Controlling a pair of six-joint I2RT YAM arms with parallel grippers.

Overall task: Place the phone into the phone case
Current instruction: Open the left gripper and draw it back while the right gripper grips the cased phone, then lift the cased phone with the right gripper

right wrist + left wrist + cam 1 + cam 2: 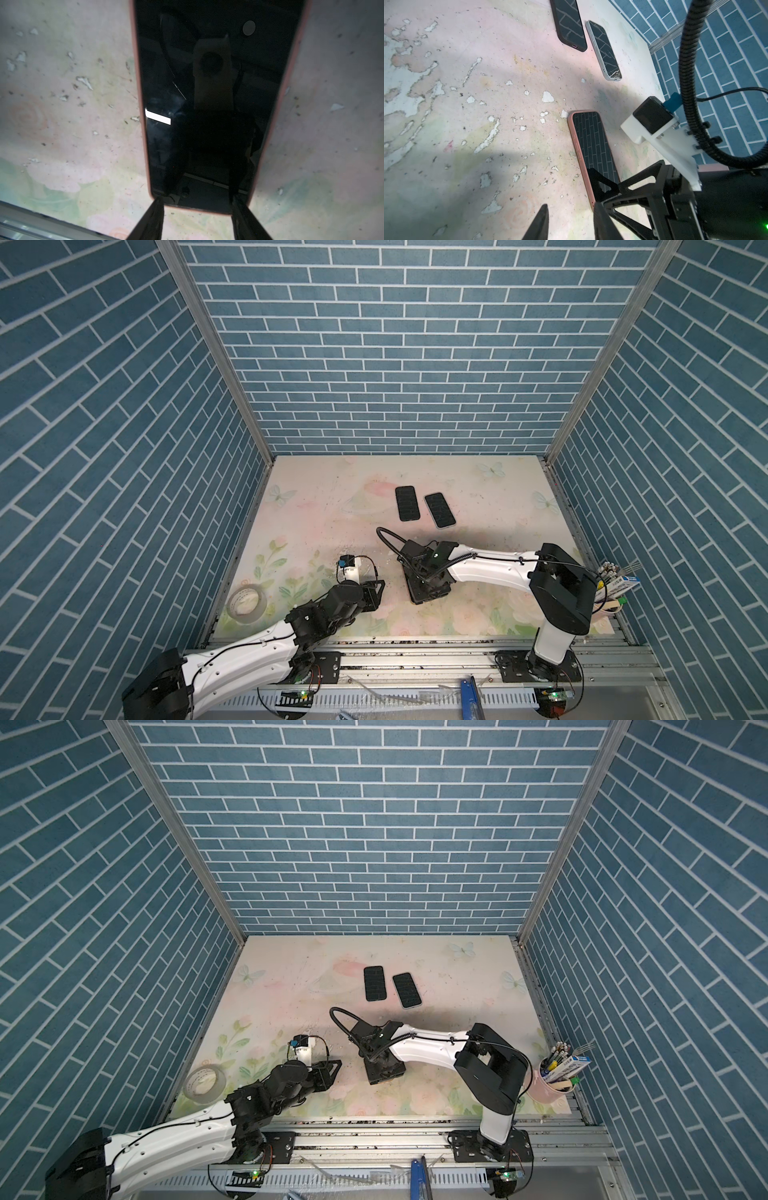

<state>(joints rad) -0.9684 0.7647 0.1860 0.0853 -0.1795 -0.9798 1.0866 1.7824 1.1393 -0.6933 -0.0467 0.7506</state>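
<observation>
- Found the phone [207, 124] flat on the floral mat [332, 510], screen up, already ringed by the pink phone case [576, 149] on every side in view.
- Found the right gripper [196, 199] directly over the phone's near short end, fingers moderately apart and gripping nothing, both tips inside the phone's width, on or just above the glass; could not tell contact from hovering.
- Read the long axis as running straight away from those fingers toward the back wall, slightly tilted in both top views; judged any further press as needing to travel along that axis, near end to far end.
- Judged the step in hand as seating the last edge into the case; could not confirm full seating of the near corners from the right wrist view.
- Found the left gripper [571, 205] raised beside the case's left long edge near that same end, fingers narrowly apart and empty; judged it second nearest, placed to steady the case.
- Noted, well apart toward the back, a handset in a black case [406, 503] and a handset with a pale rim [440, 510], side by side, out of the path.
- Noted a tape roll [262, 605] at the left edge and a pen cup [548, 1090] at the right front corner, both clear of the work.
- Saw the only crowding in the two grippers sharing one end of the phone.
</observation>
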